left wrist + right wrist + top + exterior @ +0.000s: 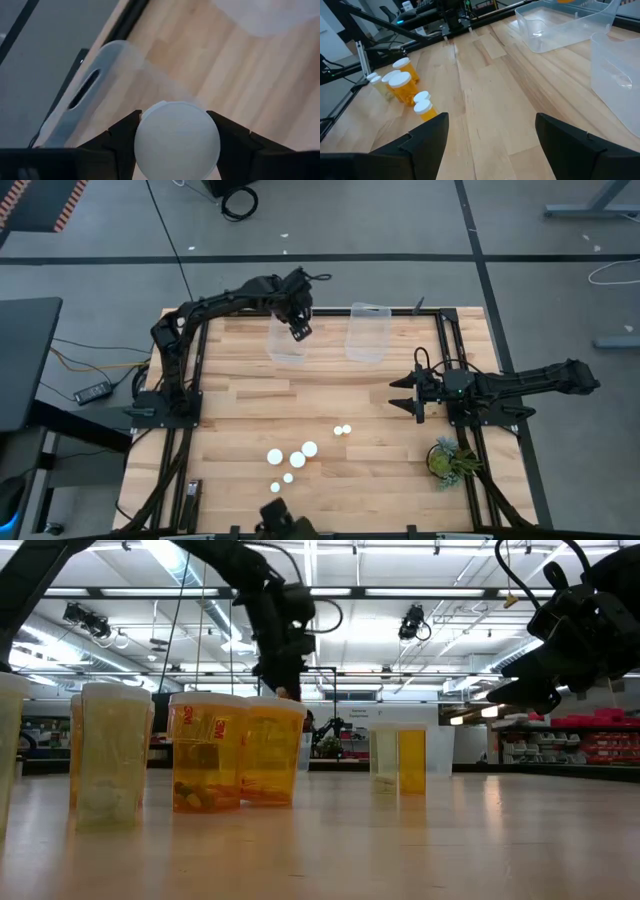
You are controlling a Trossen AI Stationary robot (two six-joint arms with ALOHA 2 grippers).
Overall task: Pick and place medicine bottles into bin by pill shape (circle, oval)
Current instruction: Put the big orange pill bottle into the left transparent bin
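Your left end effector point(175, 145) was clenched on a bottle point(176, 140) above the left bin point(287, 340); released off-centre, it could strike the rim and bounce out. Your right end effector point(490, 140) waited released beside the table's point(250, 395) right edge.

pill shapes too small, held bottle point(177, 140) body hidden

Light wooden table point(250, 405), black frame around edges. 2 clear plastic bins point(367, 334) side by side near far edge. 7 white-capped orange and pale medicine bottles point(300, 455) clustered near front centre. Small green plant point(447, 459) at front right edge.
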